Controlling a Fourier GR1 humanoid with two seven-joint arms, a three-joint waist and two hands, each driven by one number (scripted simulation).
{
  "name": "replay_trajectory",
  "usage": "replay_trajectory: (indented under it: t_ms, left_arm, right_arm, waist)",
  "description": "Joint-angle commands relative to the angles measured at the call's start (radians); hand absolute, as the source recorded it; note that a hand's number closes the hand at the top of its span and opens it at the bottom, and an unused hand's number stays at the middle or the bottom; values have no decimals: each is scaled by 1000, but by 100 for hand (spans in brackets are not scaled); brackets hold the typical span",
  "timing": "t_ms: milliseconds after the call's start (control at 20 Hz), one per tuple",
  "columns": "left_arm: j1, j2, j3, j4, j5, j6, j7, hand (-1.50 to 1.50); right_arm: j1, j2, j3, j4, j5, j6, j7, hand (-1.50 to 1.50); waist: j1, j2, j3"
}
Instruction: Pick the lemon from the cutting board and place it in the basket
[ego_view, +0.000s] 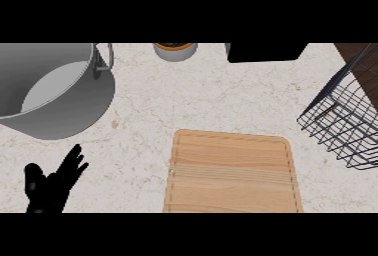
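A light wooden cutting board (233, 172) lies on the counter at lower middle, and its top is bare. No lemon shows anywhere in the head view. A black wire basket (347, 117) stands at the right edge, partly cut off, and nothing shows inside the visible part. My left hand (50, 184) rests open at the lower left, fingers up, well left of the board. My right hand is out of view.
A large grey metal pot (52, 87) with a side handle fills the upper left. A small white pot with a plant (175, 51) sits at the top middle. A black object (266, 52) is at the top right of middle.
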Motion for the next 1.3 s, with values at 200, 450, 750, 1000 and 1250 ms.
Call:
replay_trajectory:
  t_ms: [200, 450, 750, 1000, 1250]
  left_arm:
    - [-14, -10, -27, 81, -25, -23, 9, 0]
    - [-64, -24, -24, 141, -34, -28, 3, 0]
    - [-65, -35, -46, 65, -46, -25, 62, 0]
    - [-83, -12, -25, 79, -28, -56, 86, 0]
    - [-67, -55, -48, 69, -62, -21, 51, 0]
  right_arm:
    - [-120, -188, -280, 293, -323, 250, 222, 150]
    - [-268, -267, -180, 367, -258, 161, 281, 150]
    - [-453, -252, 41, 482, -169, 161, 228, 150]
    - [-582, -231, 126, 653, -211, 277, 241, 150]
    - [-747, -143, 267, 722, -208, 302, 323, 150]
  waist:
    - [52, 11, -1]
    - [80, 17, 0]
    - [95, 17, 2]
    - [98, 19, 2]
    - [99, 17, 2]
